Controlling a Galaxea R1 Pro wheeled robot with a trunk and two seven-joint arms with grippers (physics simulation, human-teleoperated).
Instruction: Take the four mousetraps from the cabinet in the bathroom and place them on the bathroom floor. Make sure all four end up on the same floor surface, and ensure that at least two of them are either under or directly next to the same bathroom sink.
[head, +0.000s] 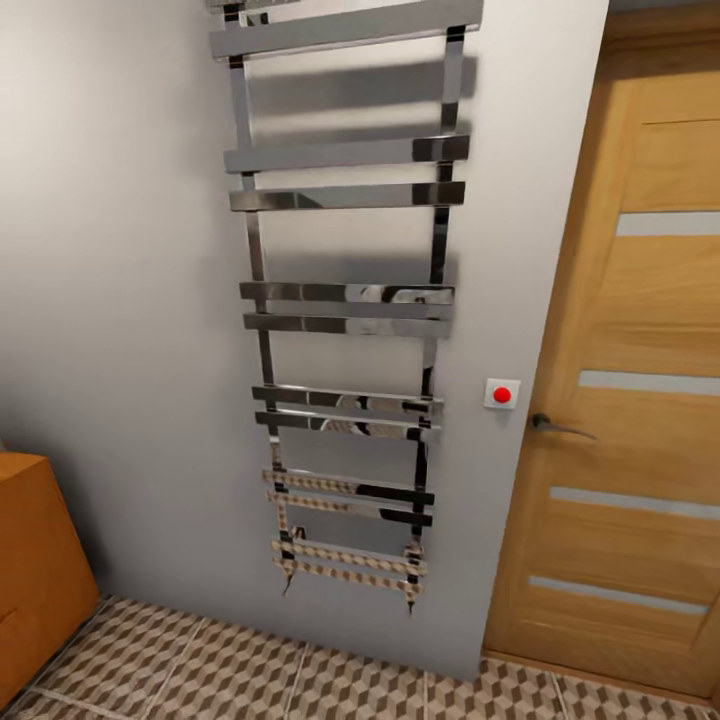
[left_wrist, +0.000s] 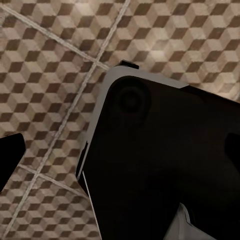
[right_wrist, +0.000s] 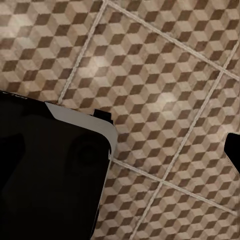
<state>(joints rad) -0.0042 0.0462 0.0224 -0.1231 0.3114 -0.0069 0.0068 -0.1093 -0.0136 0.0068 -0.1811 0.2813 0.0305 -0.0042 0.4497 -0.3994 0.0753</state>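
Observation:
The mousetraps and the bathroom sink are out of view. An orange-brown corner of the cabinet (head: 35, 570) shows low at the left of the head view. The bathroom floor (head: 300, 680), with its brown and beige cube pattern, runs along the foot of the wall. In the left wrist view one dark fingertip (left_wrist: 9, 157) stands at the picture's edge over the floor tiles (left_wrist: 50, 60), with nothing held near it. In the right wrist view one dark fingertip (right_wrist: 233, 149) likewise sits at the edge above the tiles (right_wrist: 165, 65). Both grippers look open and empty.
A tall chrome towel radiator (head: 345, 300) hangs on the grey wall straight ahead. To its right are a red button on a white plate (head: 502, 394) and a wooden door (head: 630, 400) with a metal handle (head: 558, 426). My black base (left_wrist: 165, 170) (right_wrist: 50, 175) shows in both wrist views.

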